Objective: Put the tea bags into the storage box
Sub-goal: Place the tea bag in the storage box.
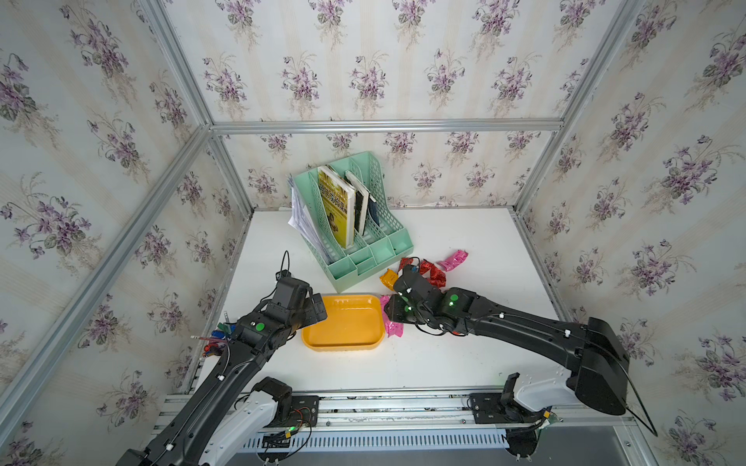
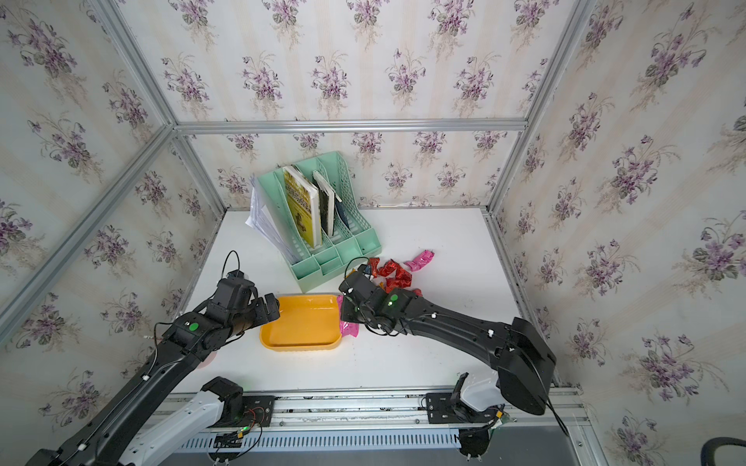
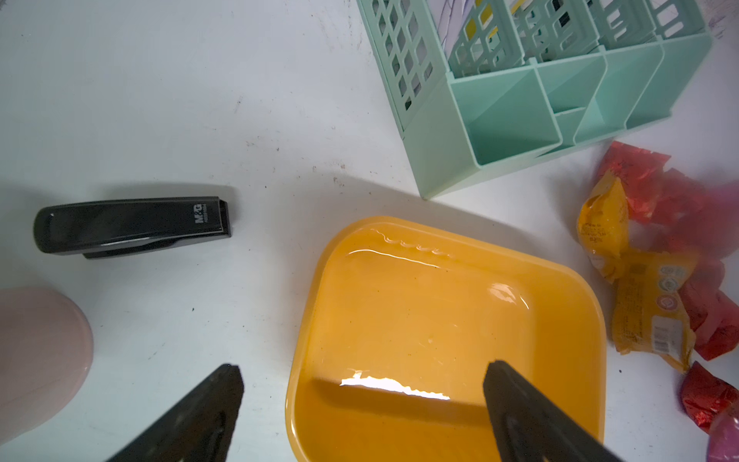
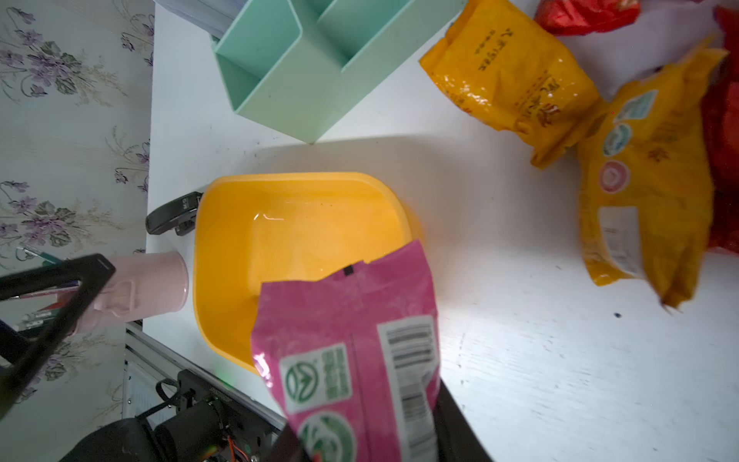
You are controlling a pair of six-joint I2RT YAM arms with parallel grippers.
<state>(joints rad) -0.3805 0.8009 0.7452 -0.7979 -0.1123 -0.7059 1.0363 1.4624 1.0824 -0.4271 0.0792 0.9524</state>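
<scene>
Grip: right gripper pinches a pink tea bag by one end; bag hangs across the storage box rim, partly outside
Next: judged best carried inward before release
Left gripper: spread wide, empty, above the box

I count two pink tea bags; two orange tea bags; red tea bags piled, uncountable; one storage box; one file rack; one stapler; one pink cup.

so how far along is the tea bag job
Nothing is done yet: the storage box is empty. In hand: the right gripper is at a pink tea bag by the box's rim; it grips it. To go: that bag plus the red, orange and pink pile beside the green rack.
</scene>
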